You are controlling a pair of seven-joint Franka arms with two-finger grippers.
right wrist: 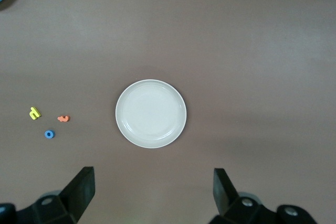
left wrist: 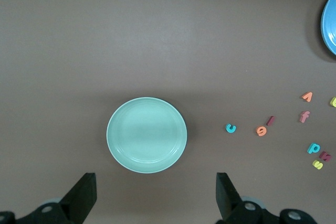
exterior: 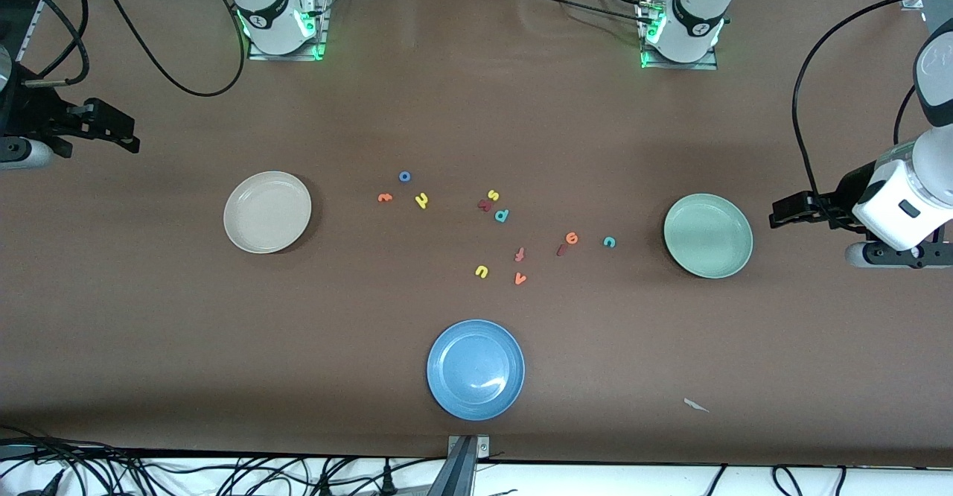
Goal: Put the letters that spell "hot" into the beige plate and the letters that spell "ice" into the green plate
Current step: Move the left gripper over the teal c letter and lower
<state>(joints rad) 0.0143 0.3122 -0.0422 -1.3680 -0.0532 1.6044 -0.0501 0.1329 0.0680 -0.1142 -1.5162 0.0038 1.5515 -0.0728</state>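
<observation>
The beige plate [exterior: 267,211] lies empty toward the right arm's end, and the green plate [exterior: 708,235] lies empty toward the left arm's end. Between them on the table lie the blue "o" [exterior: 404,176], orange "t" [exterior: 384,197] and yellow "h" [exterior: 421,200], close together. The orange "e" [exterior: 571,238], dark red "i" [exterior: 562,249] and teal "c" [exterior: 609,242] lie nearer the green plate. My left gripper [left wrist: 155,187] hangs open high beside the green plate [left wrist: 146,135]. My right gripper [right wrist: 152,184] hangs open high beside the beige plate [right wrist: 150,113]. Neither holds anything.
A blue plate [exterior: 476,369] sits near the front edge. Other letters lie mid-table: yellow "s" [exterior: 492,195], teal "p" [exterior: 502,215], a red "f" [exterior: 520,255], yellow "u" [exterior: 481,271], orange "v" [exterior: 520,278]. A white scrap [exterior: 695,405] lies near the front edge.
</observation>
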